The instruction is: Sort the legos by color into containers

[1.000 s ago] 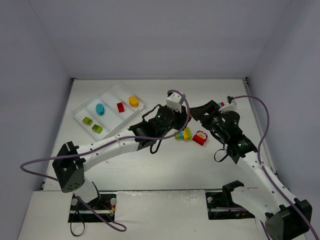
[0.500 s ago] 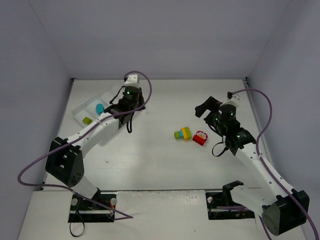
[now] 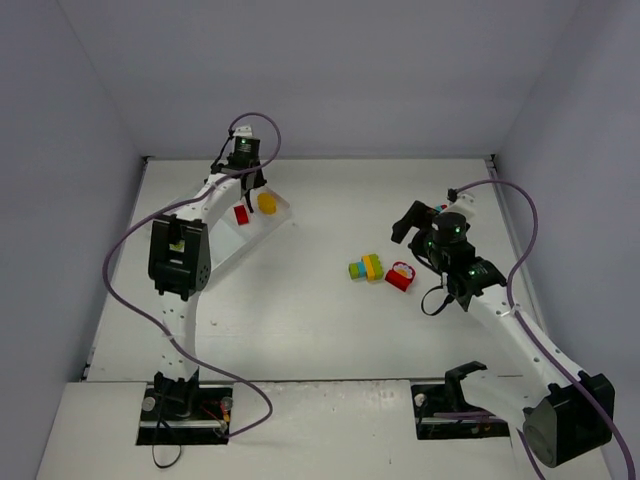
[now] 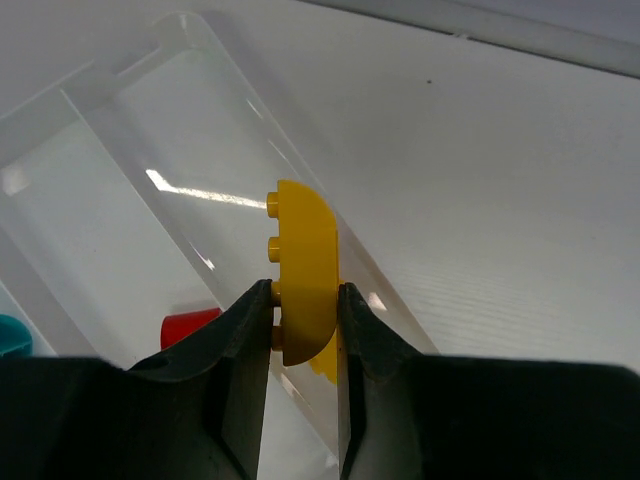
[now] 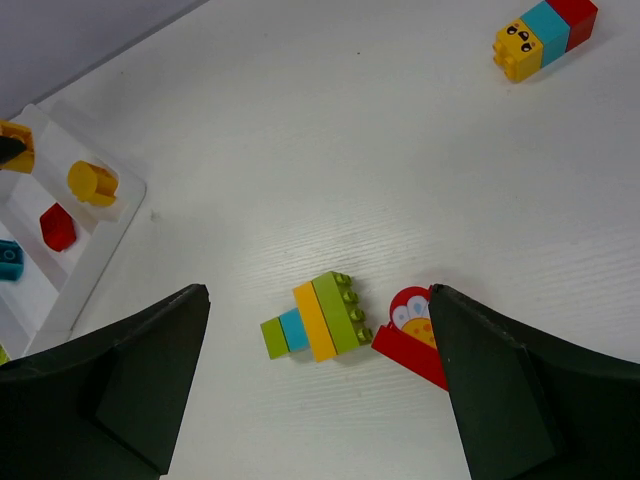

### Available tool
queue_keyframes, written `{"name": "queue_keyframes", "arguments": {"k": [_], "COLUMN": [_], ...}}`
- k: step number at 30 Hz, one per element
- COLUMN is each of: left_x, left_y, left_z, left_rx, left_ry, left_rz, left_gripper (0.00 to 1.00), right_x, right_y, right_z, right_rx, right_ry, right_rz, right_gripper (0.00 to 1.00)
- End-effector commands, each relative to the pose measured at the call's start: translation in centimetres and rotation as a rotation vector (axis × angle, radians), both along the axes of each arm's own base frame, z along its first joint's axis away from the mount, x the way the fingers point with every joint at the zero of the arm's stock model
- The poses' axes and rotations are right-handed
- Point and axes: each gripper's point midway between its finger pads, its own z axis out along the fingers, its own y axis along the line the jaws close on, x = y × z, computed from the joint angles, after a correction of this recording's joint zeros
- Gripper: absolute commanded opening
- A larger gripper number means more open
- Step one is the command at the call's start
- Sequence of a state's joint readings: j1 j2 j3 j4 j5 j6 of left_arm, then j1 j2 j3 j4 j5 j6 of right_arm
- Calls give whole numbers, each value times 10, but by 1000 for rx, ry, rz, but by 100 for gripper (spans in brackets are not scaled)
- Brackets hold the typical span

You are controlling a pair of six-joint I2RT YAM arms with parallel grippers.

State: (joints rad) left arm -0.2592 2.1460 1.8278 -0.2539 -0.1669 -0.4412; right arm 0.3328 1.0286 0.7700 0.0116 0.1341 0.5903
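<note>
My left gripper (image 3: pixel 248 186) is shut on a yellow half-round lego (image 4: pixel 303 265) and holds it above the far end of the white tray (image 3: pixel 262 226). In the tray lie a yellow cylinder lego (image 3: pixel 267 202) and a red lego (image 3: pixel 241 213); a teal one (image 5: pixel 8 258) shows in the right wrist view. My right gripper (image 5: pixel 320 385) is open and empty above a green-teal-yellow-green cluster (image 5: pixel 318 318) and a red printed lego (image 5: pixel 415 335). Both also show in the top view, the cluster (image 3: pixel 367 268) left of the red lego (image 3: pixel 401 275).
A yellow-teal-red cluster (image 5: pixel 545 35) lies on the table beyond the right gripper. The left arm's body (image 3: pixel 178 258) covers much of the tray's near part. Grey walls stand close on three sides.
My left arm has swung from the clusters at the table's middle to the tray's far end, carrying the yellow lego. My right gripper has drawn back a little.
</note>
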Motion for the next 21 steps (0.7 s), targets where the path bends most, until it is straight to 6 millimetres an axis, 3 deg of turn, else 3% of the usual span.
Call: {"name": "queue_keyframes", "arguments": {"k": [1,2,3,5,6,11,14,17,19,21], "left_x": [23,27,29,34,36,39,37,33,25,15], "left_y": [14,17,19,21,23,26,27,26,27,25], "left_z": [38,35,19,18,8,-6,-3,5,30,39], "left_rx": [-38,-38,-32,-35,-41,-45,-51,-54,-57,-60], "left_ry": [-70,-67,-33,-24,-8,14,18,8,-24,-31], "left_rz": [15,20,21,30,38,50,50,37,27,10], "left_gripper": [14,14,14,15,17,35,49,55,59,61], "right_x": [7,7,7,6,5,5,6,6,5,6], "right_y": [-10,-11,-12,-14,-15,-21,-23,-26,-30,-33], "right_z": [2,0,-2,-6,-6,-12,-19,-31,-41,-44], "right_rx": [-45,-48,-54,-63,-67,-96,-106,-113,-123,-126], "right_ry": [-33,-29,-23,-17,-18,-2,23,68,122,147], "right_rz": [-30,-31,-32,-40,-40,-56,-61,-81,-107,-132], "right_gripper": [88,88,88,88,88,88,89,89,87,85]}}
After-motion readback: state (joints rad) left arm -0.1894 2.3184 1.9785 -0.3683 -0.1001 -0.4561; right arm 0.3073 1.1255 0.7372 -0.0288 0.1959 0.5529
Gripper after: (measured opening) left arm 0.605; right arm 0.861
